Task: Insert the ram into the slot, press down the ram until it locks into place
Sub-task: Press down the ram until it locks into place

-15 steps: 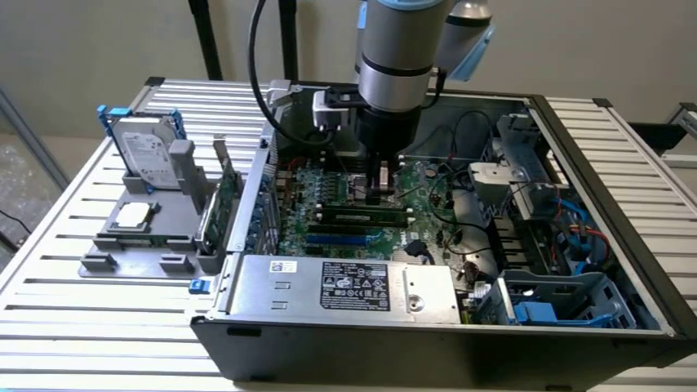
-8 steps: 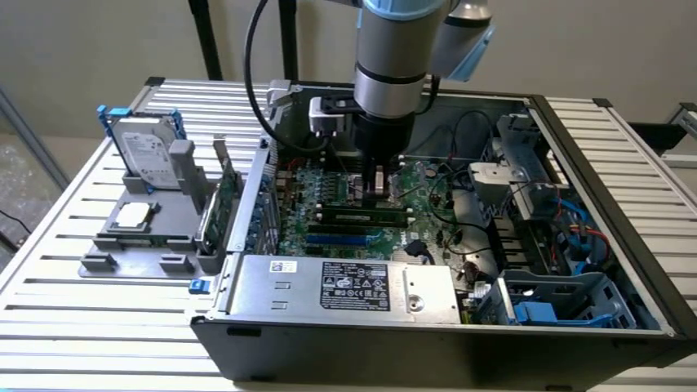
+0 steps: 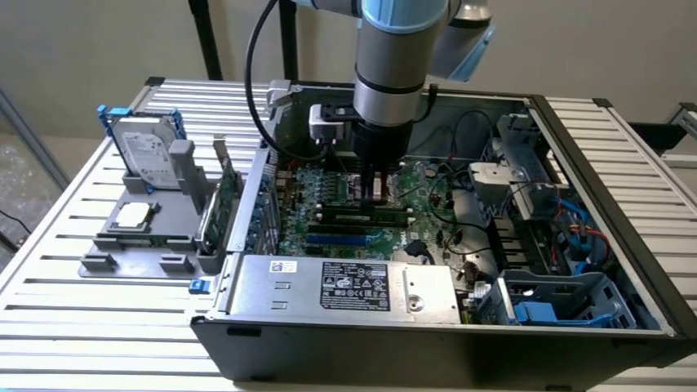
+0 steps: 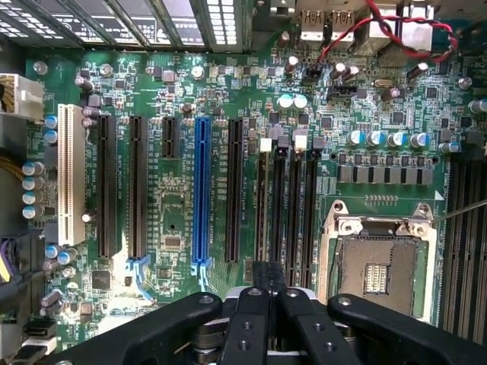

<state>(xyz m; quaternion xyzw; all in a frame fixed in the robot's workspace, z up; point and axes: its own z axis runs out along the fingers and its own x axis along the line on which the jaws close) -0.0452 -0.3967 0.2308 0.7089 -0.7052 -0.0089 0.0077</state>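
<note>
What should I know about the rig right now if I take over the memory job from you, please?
Tool: lowered into the open black computer case, directly above the memory sockets. I cannot tell its grip state.
Long thin green ram stick: lies along the row of long narrow black plastic memory slots, just under the tool, apparently standing in one of them.
Done: the ram seems to have been brought to a slot.
Left: the press-down and lock are unconfirmed, because the pictures do not show whether the ram is seated.
</note>
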